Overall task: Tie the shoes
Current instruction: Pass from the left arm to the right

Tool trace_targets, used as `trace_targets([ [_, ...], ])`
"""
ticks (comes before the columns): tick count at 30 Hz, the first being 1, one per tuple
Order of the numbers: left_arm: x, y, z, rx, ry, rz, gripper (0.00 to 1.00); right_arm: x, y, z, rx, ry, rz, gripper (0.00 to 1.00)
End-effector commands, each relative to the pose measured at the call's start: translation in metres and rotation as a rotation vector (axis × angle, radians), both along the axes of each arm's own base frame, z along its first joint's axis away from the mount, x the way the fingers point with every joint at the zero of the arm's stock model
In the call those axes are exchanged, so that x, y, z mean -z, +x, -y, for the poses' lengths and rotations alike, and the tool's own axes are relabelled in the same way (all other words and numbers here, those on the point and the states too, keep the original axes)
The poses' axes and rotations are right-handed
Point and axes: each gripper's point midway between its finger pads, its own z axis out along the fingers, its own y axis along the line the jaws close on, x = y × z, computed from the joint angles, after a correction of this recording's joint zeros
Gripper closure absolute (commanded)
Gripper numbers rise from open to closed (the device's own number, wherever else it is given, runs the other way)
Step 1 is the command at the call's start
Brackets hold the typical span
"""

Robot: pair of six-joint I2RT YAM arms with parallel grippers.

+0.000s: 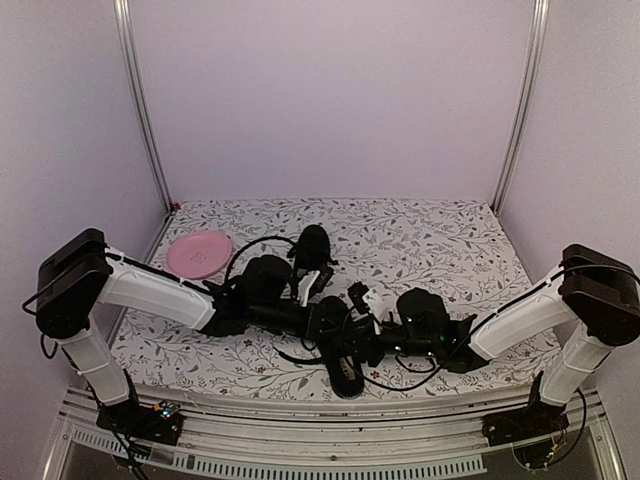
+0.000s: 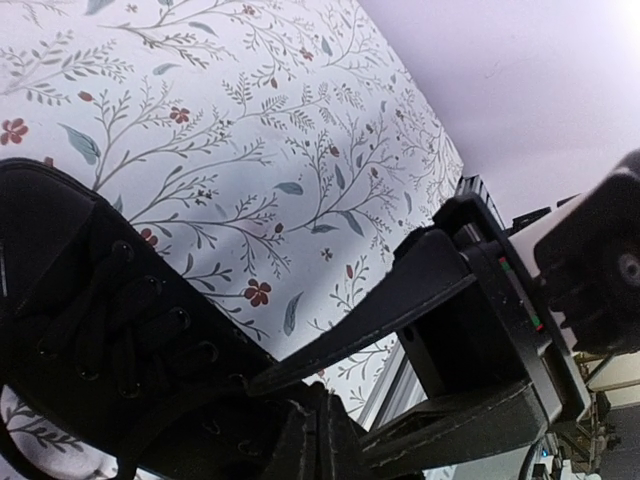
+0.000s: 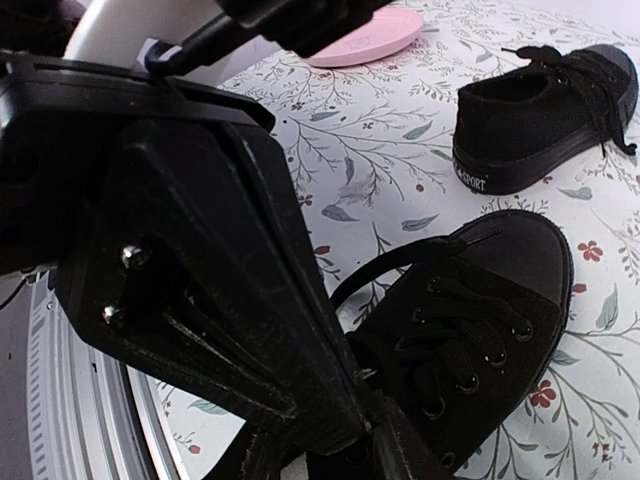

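Note:
Two black shoes lie on the floral cloth. The far shoe (image 1: 313, 248) lies behind the arms and shows in the right wrist view (image 3: 545, 120) with loose laces. The near shoe (image 1: 345, 375) lies by the front edge, under both grippers, and shows in both wrist views (image 2: 90, 330) (image 3: 470, 330). My left gripper (image 1: 335, 325) (image 2: 300, 415) has its fingers closed together over the laced part. My right gripper (image 1: 368, 335) (image 3: 370, 415) is closing at the same spot. A black lace loop (image 3: 400, 265) arcs out from it. The pinched lace itself is hidden by black on black.
A pink plate (image 1: 198, 253) (image 3: 370, 35) sits at the back left of the cloth. The table's front metal rail (image 1: 330, 440) runs just below the near shoe. Black arm cables (image 1: 250, 245) arc over the cloth. White walls enclose three sides.

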Motion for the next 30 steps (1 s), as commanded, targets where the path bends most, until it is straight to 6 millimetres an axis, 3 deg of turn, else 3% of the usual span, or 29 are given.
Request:
trace_targets([
  [1,-0.004,0.004,0.005,0.007,-0.024,-0.005,1.00,-0.016,0.007,-0.013,0.021,0.060,0.021,0.71],
  [6,-0.003,0.003,0.005,0.009,-0.025,-0.007,1.00,-0.018,0.013,-0.011,0.071,0.083,-0.002,0.79],
  [9,0.000,0.002,0.005,0.010,-0.022,-0.012,1.00,-0.019,0.015,-0.011,0.093,0.095,-0.020,0.95],
  [12,0.002,0.003,0.003,0.010,-0.009,-0.005,1.00,-0.018,0.015,-0.008,0.108,0.096,-0.027,0.98],
  [17,-0.002,0.019,-0.018,-0.071,0.076,0.073,0.69,-0.014,0.012,-0.003,0.108,0.088,-0.035,0.98],
  [21,0.004,0.044,-0.051,-0.186,0.177,0.160,0.48,-0.012,0.009,-0.002,0.097,0.085,-0.041,0.98],
  [26,0.044,0.068,-0.079,-0.239,0.362,0.184,0.47,-0.013,0.009,-0.005,0.087,0.087,-0.040,0.98],
  [30,0.063,0.078,-0.079,-0.220,0.412,0.193,0.47,-0.012,0.009,-0.005,0.086,0.085,-0.040,0.98],
])
